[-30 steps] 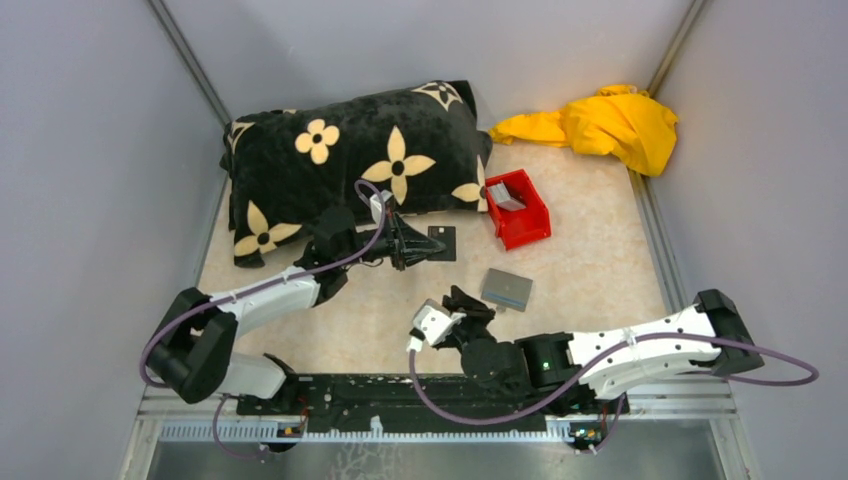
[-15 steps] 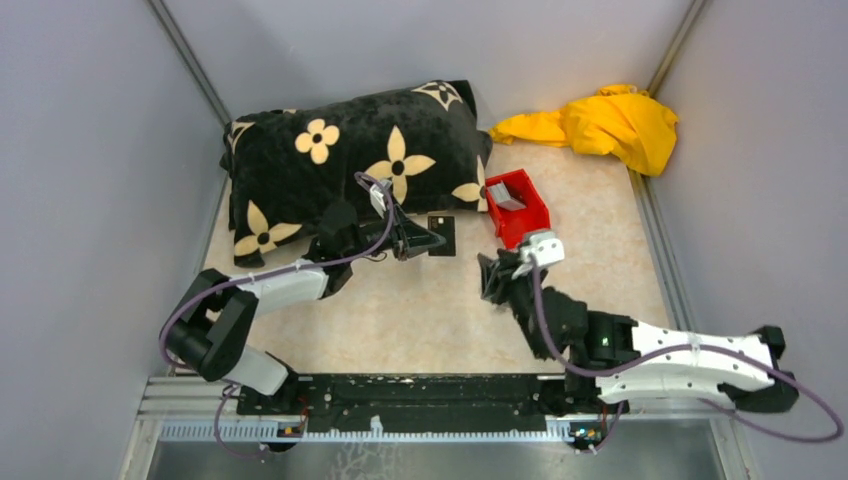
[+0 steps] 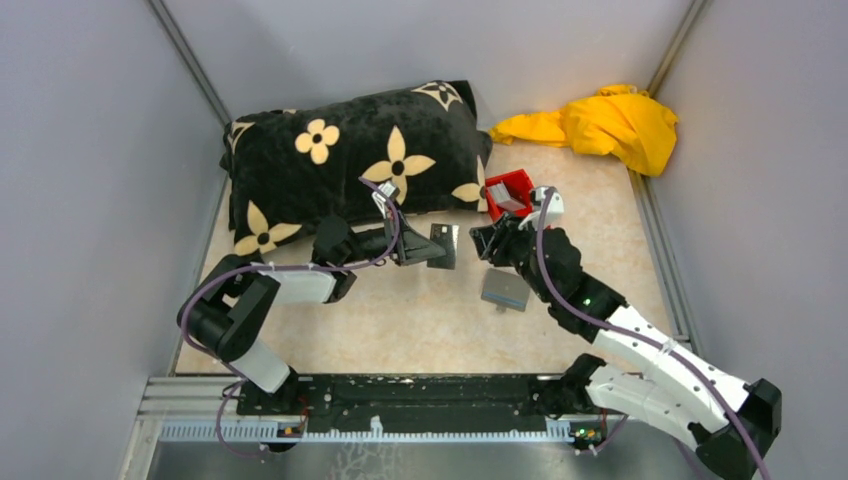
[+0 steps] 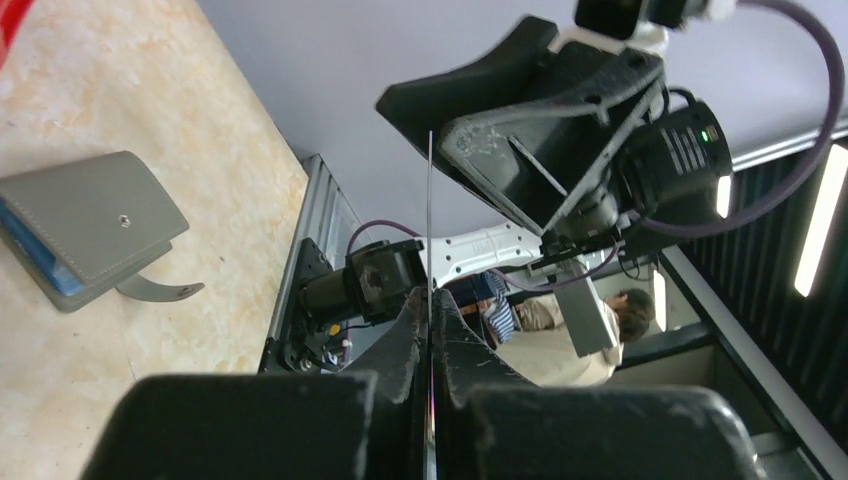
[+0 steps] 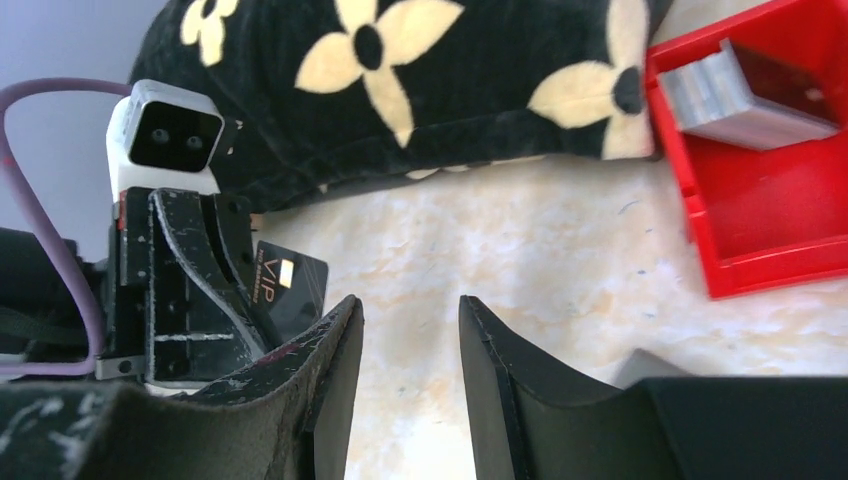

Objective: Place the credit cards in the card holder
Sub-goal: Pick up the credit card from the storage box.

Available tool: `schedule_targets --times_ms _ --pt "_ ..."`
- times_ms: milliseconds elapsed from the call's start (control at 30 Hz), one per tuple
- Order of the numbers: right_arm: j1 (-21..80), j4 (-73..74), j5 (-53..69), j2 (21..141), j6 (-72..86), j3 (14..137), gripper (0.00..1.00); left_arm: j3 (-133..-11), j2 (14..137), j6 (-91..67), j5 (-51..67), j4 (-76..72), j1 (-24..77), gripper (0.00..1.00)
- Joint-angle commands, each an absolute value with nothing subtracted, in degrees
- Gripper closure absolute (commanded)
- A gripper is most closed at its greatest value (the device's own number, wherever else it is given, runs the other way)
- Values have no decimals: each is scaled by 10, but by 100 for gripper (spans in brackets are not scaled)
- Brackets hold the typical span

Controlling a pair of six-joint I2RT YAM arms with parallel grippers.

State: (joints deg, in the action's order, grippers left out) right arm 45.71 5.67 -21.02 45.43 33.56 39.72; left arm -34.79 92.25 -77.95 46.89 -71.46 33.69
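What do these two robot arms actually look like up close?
The left arm and right arm match: white shells between chunky black joints, each with a purple cable. The left gripper and right gripper have scuffed black wedge fingers, plus a white camera box each.

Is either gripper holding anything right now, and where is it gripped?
The left gripper pinches a dark card by its near end, the rest sticking out past the fingertips. The right gripper is open and empty.
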Motion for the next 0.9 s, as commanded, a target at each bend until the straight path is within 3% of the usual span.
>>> schedule_targets --times_ms 0,867 --pt "417 -17 -48 464 401 391 59 -349 923 -780 500 -776 335 100" --pt "398 -113 56 487 470 334 62 -387 986 -834 526 -841 335 100"
